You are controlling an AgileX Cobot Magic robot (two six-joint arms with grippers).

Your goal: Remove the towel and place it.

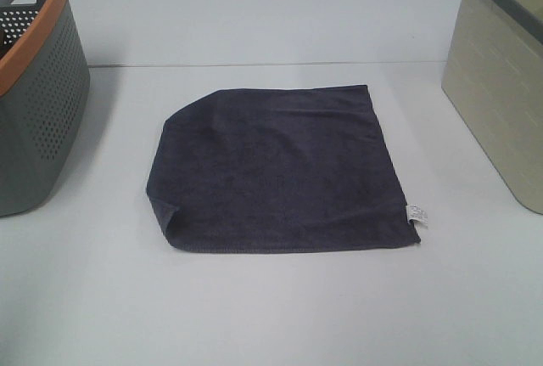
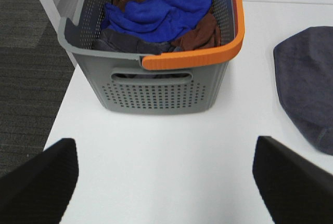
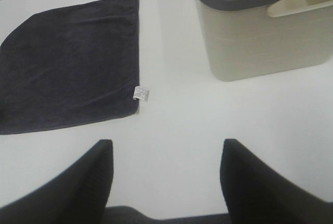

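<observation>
The dark charcoal-navy towel (image 1: 276, 169) lies spread flat on the white table, its white tag (image 1: 417, 213) at the near right corner and its near left corner slightly folded. It also shows in the right wrist view (image 3: 70, 63) and partly in the left wrist view (image 2: 307, 86). My left gripper (image 2: 165, 180) is open and empty above the table, in front of the grey basket. My right gripper (image 3: 165, 174) is open and empty above bare table, apart from the towel's tag corner. Neither gripper shows in the exterior high view.
A grey perforated basket with an orange rim (image 1: 38, 86) (image 2: 156, 78) stands at the left and holds blue, brown and dark cloths (image 2: 156, 13). A beige basket with a grey rim (image 1: 501, 86) (image 3: 265, 31) stands at the right. The table's left edge and dark floor (image 2: 26, 52) lie to the left of the grey basket.
</observation>
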